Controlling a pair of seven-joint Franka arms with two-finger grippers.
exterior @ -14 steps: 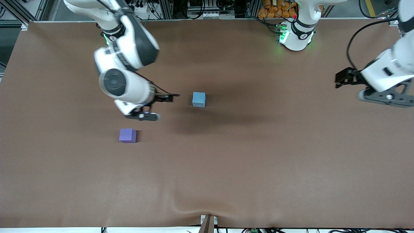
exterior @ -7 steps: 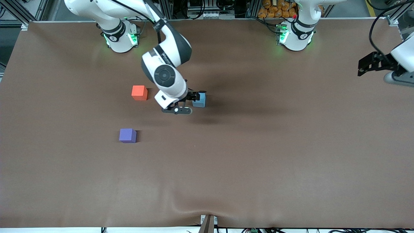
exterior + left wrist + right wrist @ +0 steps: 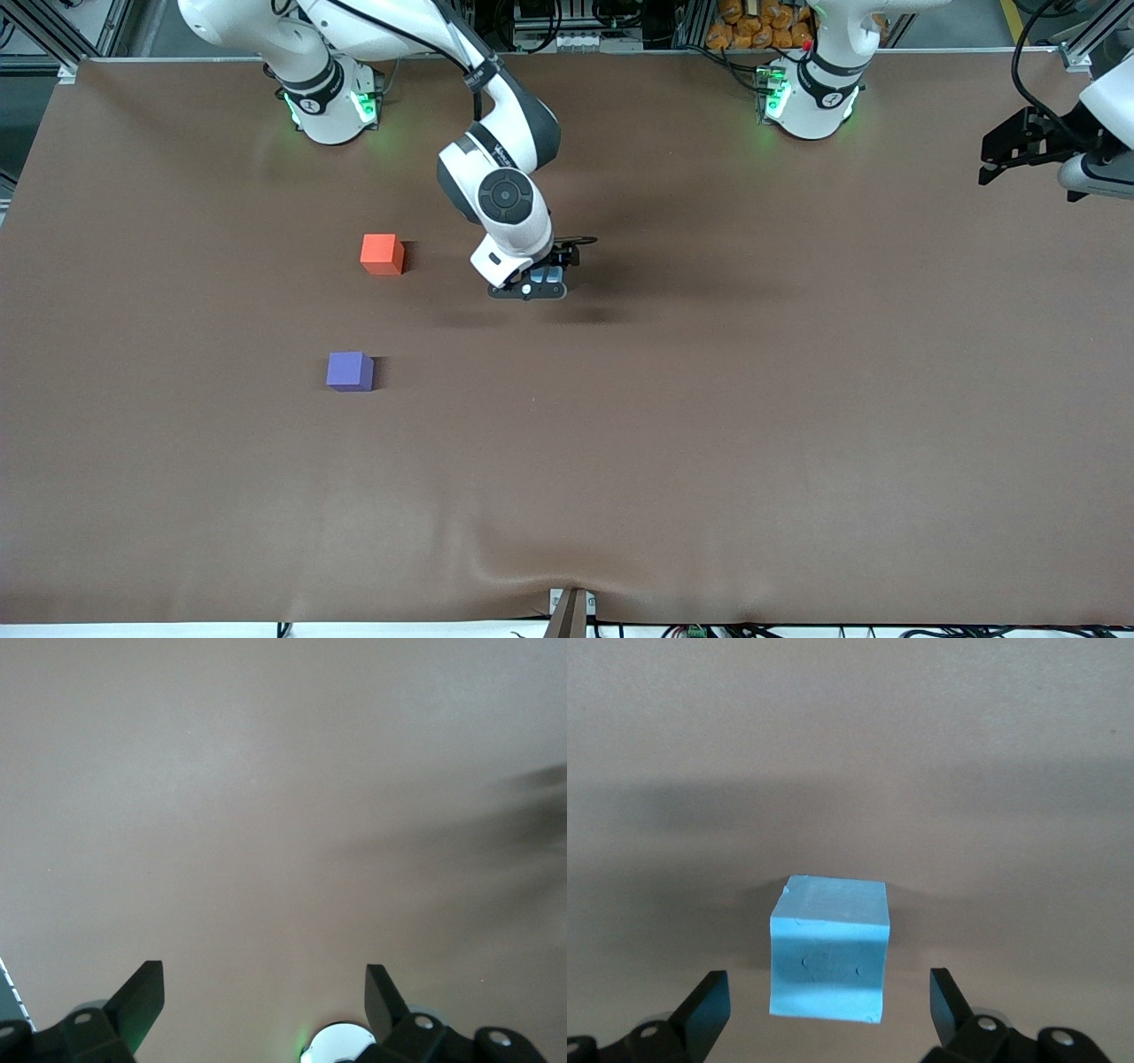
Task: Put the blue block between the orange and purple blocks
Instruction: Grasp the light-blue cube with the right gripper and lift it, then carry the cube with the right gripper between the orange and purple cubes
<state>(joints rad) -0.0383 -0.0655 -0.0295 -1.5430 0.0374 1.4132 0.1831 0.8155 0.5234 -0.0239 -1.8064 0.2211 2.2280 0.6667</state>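
The blue block [image 3: 552,274] sits mid-table, mostly covered by my right gripper [image 3: 542,271], which is over it. In the right wrist view the blue block [image 3: 829,947] lies between the open fingers [image 3: 704,1005], untouched, and the right gripper [image 3: 828,1003] is open. The orange block [image 3: 382,253] lies toward the right arm's end. The purple block [image 3: 350,370] lies nearer the front camera than the orange one. My left gripper [image 3: 1019,151] is open and empty, raised at the left arm's end of the table; the left wrist view [image 3: 263,997] shows only bare table.
The brown table cover [image 3: 709,425] has a small wrinkle at its front edge [image 3: 532,567]. The arm bases [image 3: 328,106] [image 3: 811,102] stand along the back edge.
My right gripper has moved from above the purple and orange blocks toward the left arm's end and now sits over the blue block. The left gripper has drawn up and away toward the table's corner.
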